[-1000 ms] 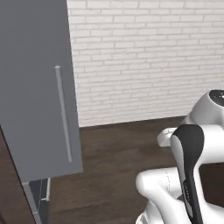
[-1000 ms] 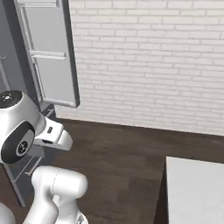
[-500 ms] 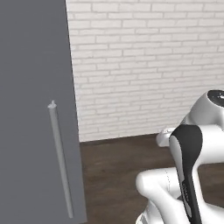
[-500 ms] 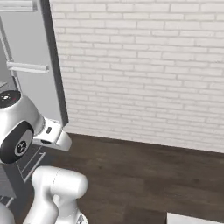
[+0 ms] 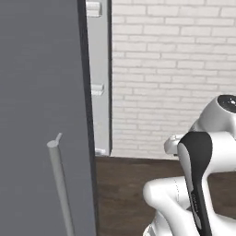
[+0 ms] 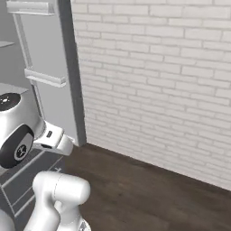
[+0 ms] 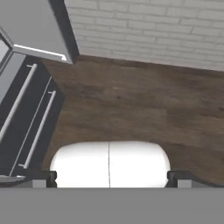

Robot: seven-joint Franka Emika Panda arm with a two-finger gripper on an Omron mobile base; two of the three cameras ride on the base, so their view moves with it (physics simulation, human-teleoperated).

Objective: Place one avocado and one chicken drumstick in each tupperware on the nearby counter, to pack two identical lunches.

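open, empty jaws point(image 7: 109, 177) over dark floor point(image 7: 131, 105)

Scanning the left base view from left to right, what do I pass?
Grey door face with its bar handle → door's dark edge → pale inner door panel with shelves → white brick wall → robot arm.

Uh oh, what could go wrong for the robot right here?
The big grey door stands open very close on the robot's left, so the arm might bump it if the base turns that way. The hand is open and empty, looking down at the wood floor and dark drawers, so it could swing into those drawers.
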